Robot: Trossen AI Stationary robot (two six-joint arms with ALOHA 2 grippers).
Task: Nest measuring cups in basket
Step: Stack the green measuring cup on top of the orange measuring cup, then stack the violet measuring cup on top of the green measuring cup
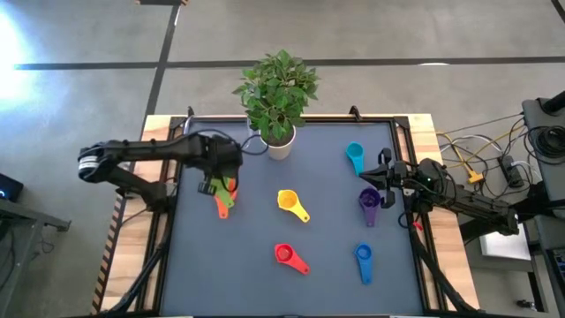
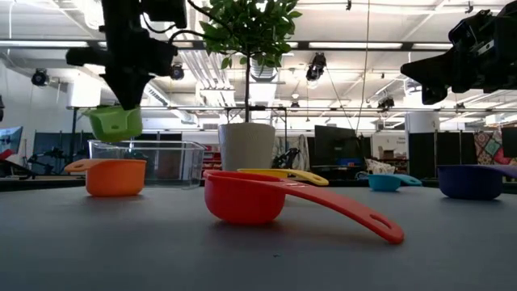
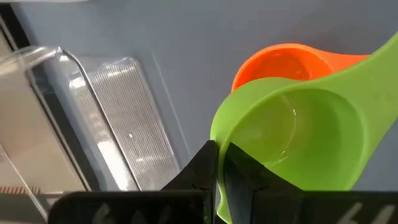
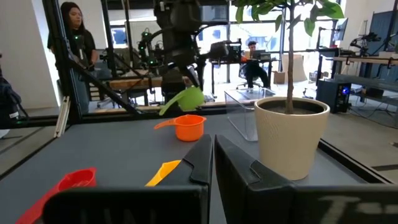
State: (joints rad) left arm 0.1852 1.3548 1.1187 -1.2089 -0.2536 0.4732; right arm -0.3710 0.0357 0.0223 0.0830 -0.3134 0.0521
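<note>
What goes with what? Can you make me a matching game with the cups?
Things:
1. green cup
2. orange cup
3. red cup
4. basket

Where:
A. sitting on the table under the green cup
B. empty, beside the plant pot
C. held up in the air by the left gripper
D. closest in the low view

Pairs: 1-C, 2-A, 3-D, 4-B

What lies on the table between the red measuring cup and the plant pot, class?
The yellow cup lies between the red cup and the white pot, shown in the high view.
</note>
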